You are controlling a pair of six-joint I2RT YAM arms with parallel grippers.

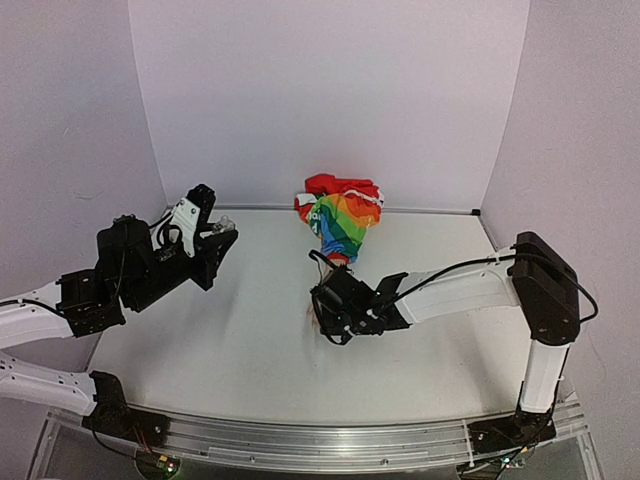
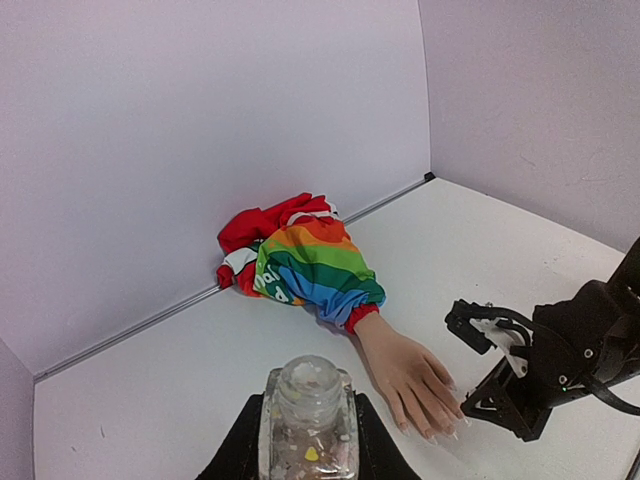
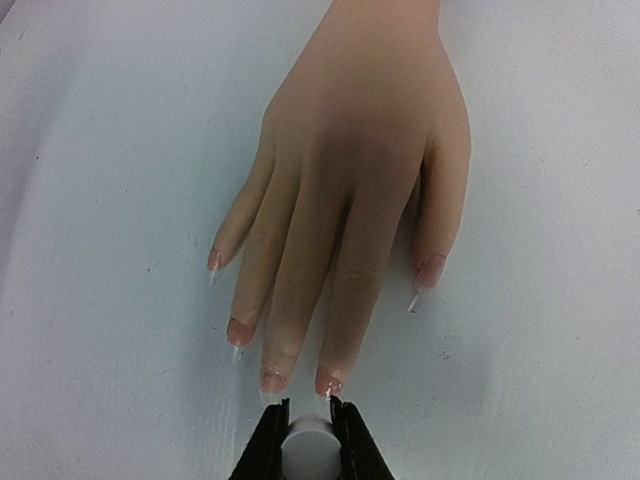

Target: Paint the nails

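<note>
And the right end effector clamps a smooth white cylinder right at the glossy, pink-tinted nails of the matte flesh-toned fake hand, which lies flat on the white counter. Meanwhile the left end effector grips a clear, round-capped bottle, and the rainbow-striped sleeve bunches behind.

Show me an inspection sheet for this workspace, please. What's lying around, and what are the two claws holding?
Surface: white table, flat and matte.
Job's things: fake hand lying palm down, fingers spread; nails pinkish with clear tips; rainbow sleeve bunched near the back wall.
Clutter: nothing seen.
Grippers: left gripper shut on a small clear bottle; right gripper shut on a white cap, just short of the fingertips.
Cables: black cable running along the right arm.
Surroundings: pale walls on three sides.
</note>
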